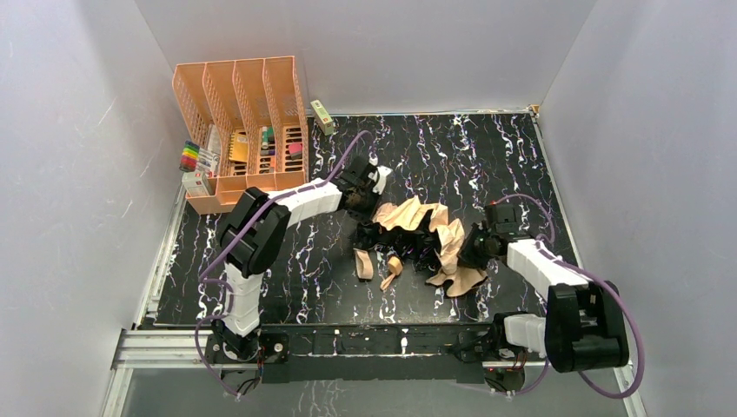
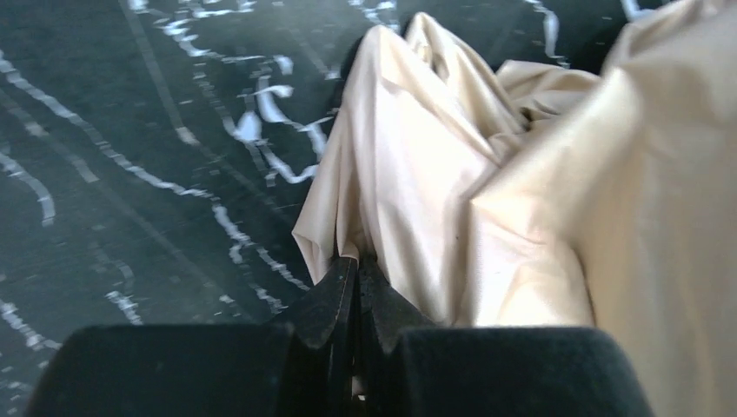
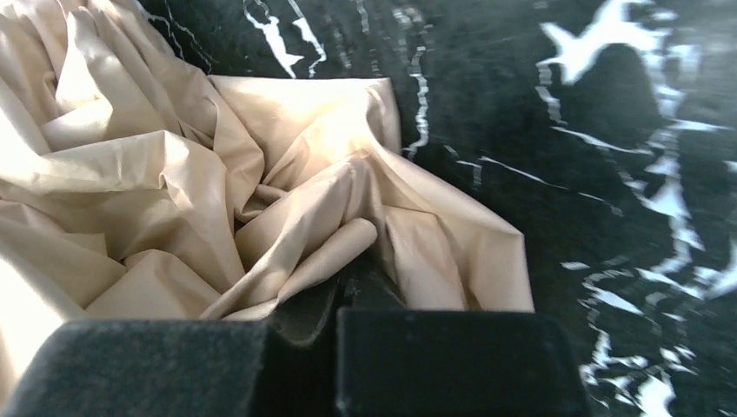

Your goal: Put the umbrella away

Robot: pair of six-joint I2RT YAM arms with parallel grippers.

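Observation:
The umbrella (image 1: 426, 228) lies crumpled in the middle of the black marbled table, pale peach-tan fabric bunched over dark ribs. Its strap (image 1: 363, 263) and small tan handle (image 1: 393, 269) trail toward the near side. My left gripper (image 1: 367, 205) is at the umbrella's left end. In the left wrist view it (image 2: 357, 261) is shut on a folded edge of the fabric (image 2: 452, 174). My right gripper (image 1: 477, 247) is at the umbrella's right end. The right wrist view shows it (image 3: 352, 280) shut, with folds of fabric (image 3: 287, 234) running in between its tips and covering them.
A peach-orange slotted organizer (image 1: 239, 130) stands at the back left, with coloured markers (image 1: 193, 156) and small boxes beside it. A small green box (image 1: 322, 115) leans against the back wall. White walls close in the table on three sides.

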